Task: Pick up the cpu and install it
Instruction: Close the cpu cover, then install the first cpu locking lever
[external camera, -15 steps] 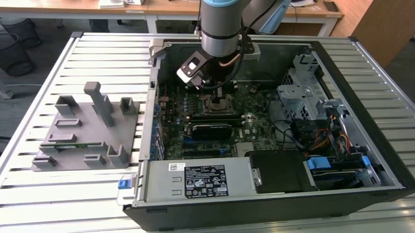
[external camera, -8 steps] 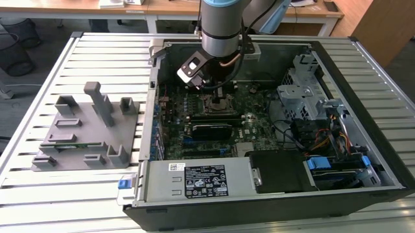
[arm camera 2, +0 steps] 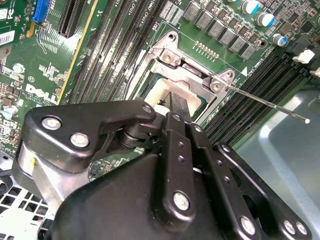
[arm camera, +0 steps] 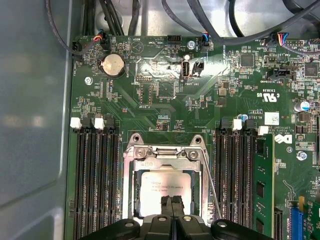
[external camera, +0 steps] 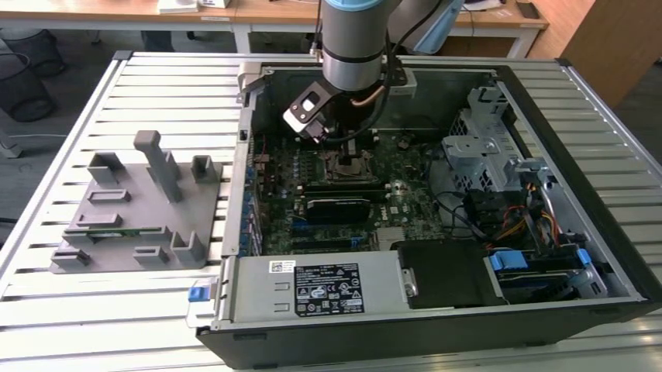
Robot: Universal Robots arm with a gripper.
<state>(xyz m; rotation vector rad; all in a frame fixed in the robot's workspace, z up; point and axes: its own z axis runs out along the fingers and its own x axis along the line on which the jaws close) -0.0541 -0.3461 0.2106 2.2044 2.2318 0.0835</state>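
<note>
Two fingers (arm camera: 167, 207) together, tips over cpu (arm camera: 162, 186), seated in socket (arm camera: 129, 167)

Cannot see one edge of the cpu (arm camera: 165, 186) in the first wrist view, covered by the pincer (arm camera: 172, 204) tips. Barely glimpse it past the pincer's black body in the second wrist view. Cannot follow the arm (external camera: 357, 39) past the exterior view's top edge.
</note>
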